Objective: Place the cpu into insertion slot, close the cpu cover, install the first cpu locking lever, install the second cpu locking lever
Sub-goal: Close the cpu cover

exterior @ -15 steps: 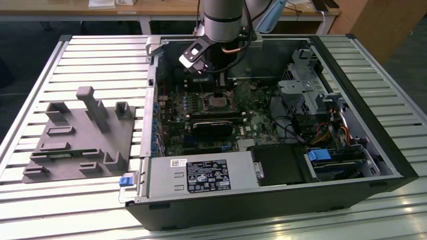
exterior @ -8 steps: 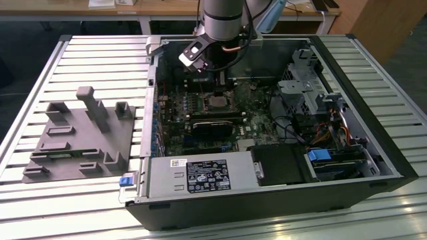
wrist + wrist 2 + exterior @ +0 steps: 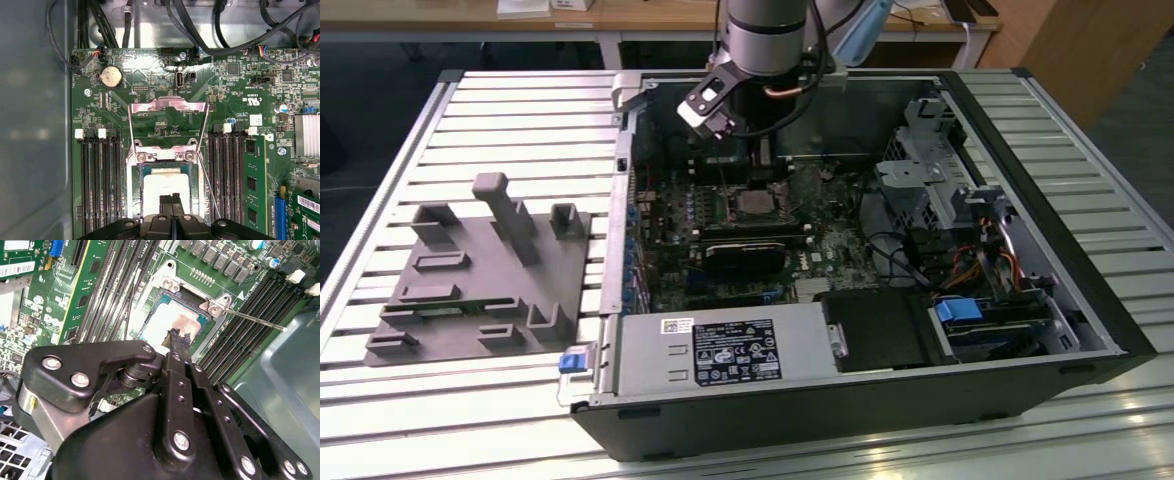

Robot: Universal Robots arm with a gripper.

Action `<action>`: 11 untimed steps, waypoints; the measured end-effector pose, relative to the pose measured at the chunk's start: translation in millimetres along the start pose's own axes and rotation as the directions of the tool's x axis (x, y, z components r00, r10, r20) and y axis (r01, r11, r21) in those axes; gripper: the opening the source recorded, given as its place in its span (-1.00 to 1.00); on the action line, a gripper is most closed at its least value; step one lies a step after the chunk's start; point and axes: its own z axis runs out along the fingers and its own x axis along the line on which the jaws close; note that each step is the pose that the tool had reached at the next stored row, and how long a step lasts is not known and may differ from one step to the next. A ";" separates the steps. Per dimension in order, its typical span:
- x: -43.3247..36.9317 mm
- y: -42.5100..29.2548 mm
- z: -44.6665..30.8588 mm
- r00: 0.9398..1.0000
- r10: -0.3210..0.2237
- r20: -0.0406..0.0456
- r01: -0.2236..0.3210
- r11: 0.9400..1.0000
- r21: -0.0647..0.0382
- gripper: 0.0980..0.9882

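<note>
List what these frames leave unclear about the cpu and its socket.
- Whether the gripper touches the cpu: in both wrist views the gripper itself covers the contact.
- One side of the insertion slot: first wrist view, hidden behind the gripper and cut off by the picture's edge.
- How the cpu is seated: exterior view, too small to tell.

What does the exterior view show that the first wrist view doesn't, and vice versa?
Exterior view adds: the grey fixture on the slatted table, at the exterior view's left of the open computer case, plus the power supply. First wrist view adds: the coin cell and the cpu cover, raised off the insertion slot. Both: the green motherboard, and the gripper at the cpu lying in the slot.
</note>
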 end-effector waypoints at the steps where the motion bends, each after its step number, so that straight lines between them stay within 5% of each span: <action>1: 0.0 0.0 -0.7 1.000 0.001 0.000 -0.001 1.000 0.000 -0.98; 11: 0.2 0.4 -14.5 1.000 0.006 0.002 -0.006 1.000 0.000 -0.98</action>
